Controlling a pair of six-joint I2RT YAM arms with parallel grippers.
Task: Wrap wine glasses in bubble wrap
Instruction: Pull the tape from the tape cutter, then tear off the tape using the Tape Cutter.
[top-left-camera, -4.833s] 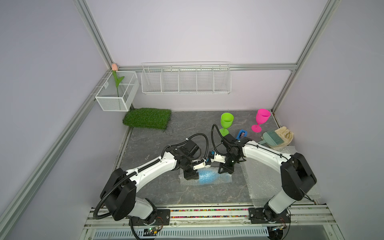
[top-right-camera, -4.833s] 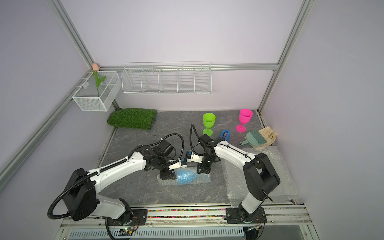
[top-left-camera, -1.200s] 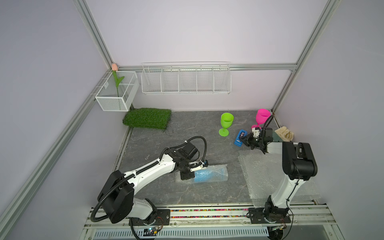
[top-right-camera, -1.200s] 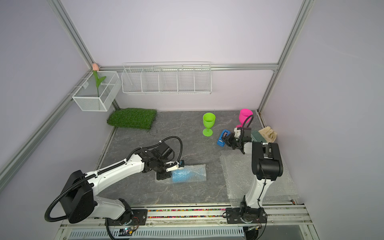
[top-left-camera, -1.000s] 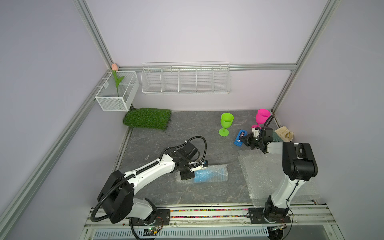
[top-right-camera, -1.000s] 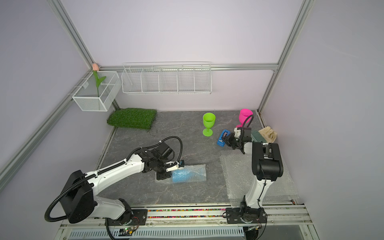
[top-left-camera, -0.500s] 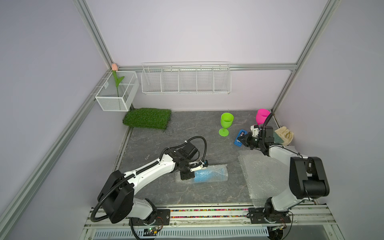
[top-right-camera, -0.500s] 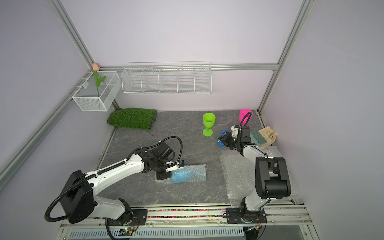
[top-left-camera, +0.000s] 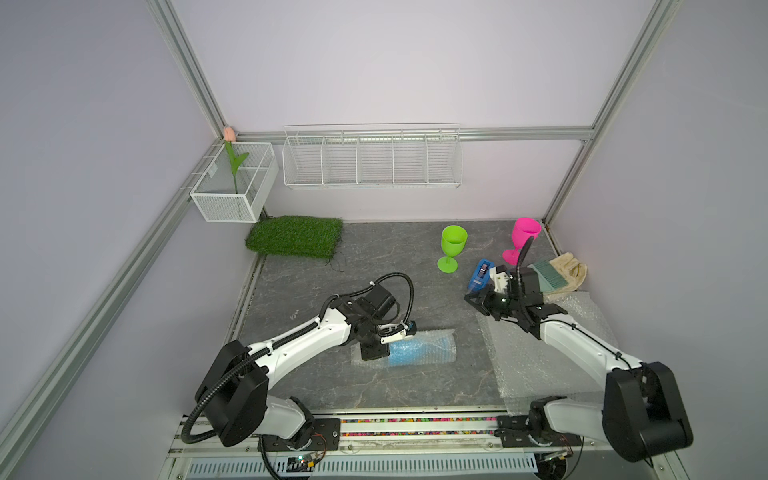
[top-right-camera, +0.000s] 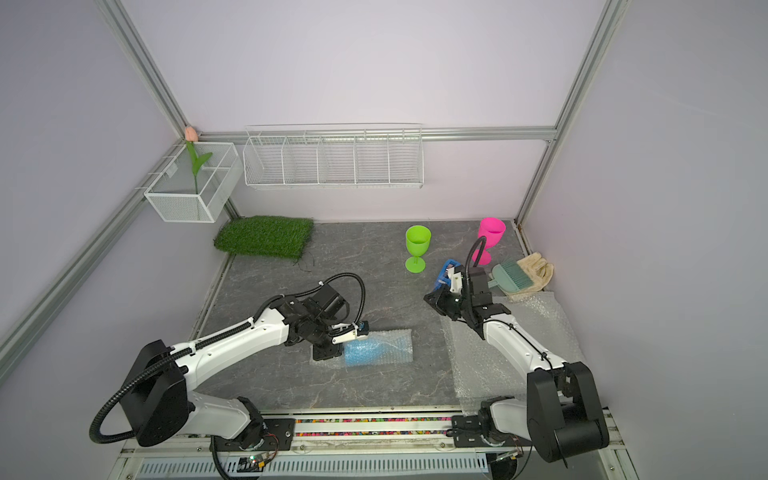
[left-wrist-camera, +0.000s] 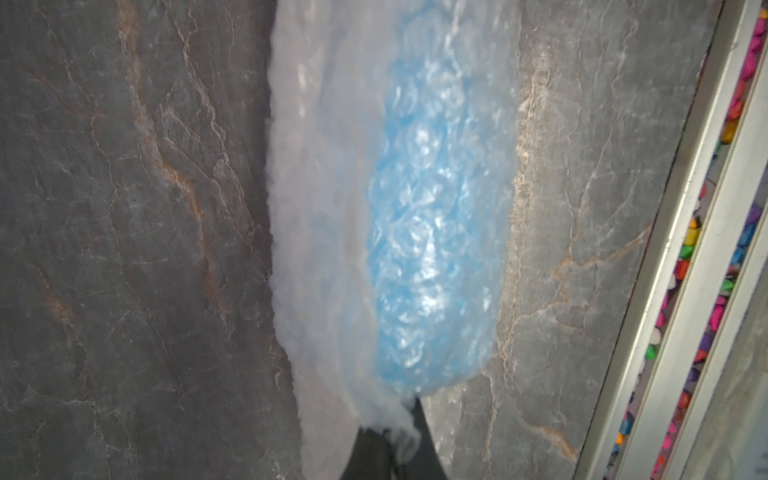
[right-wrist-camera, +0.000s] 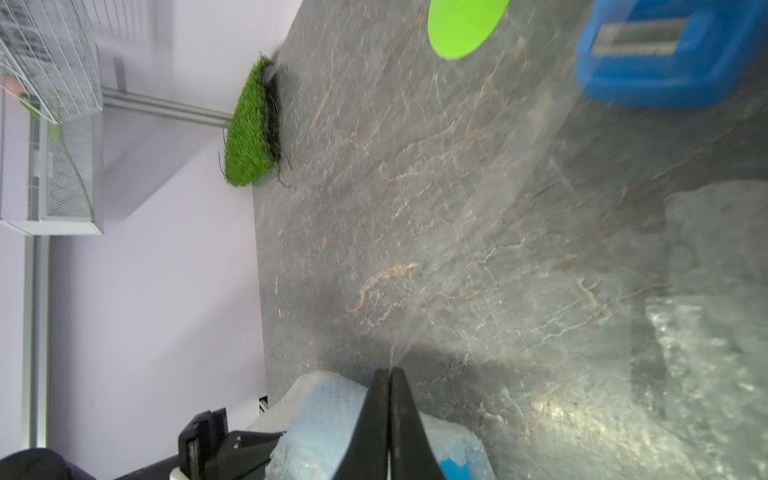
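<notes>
Sky-blue plastic shows through clear bubble wrap (top-left-camera: 440, 338): the sky-blue stemmed plastic goblet (top-left-camera: 405, 353) lies on its side, rolled in the sheet, on the grey stone-patterned desk (top-left-camera: 332, 291). This bundle's long axis runs roughly along the desk's front edge.

The left claw (left-wrist-camera: 388, 432) is clamped on the gathered wrap at the bundle's left end and pins it down. The right claw (top-left-camera: 473, 300) hangs beyond the bundle's free right end, further back and well apart from it, its jaws pressed together. In the right wrist view a faint strip of clear tape (right-wrist-camera: 478, 224) seems to run from its tips to the small blue tape dispenser (top-left-camera: 480, 274), so I judge the tape to be pinched there.

The next move probably lets go of that tape near the dispenser. That falls to the right arm, since the left is occupied. The desk between the right claw and the bundle is bare.

The lime-green goblet (top-left-camera: 452, 248) and the hot-pink goblet (top-left-camera: 521, 239) stand upright well behind the bundle. Spare bubble wrap sheets (top-left-camera: 540, 361) lie to the bundle's right.
</notes>
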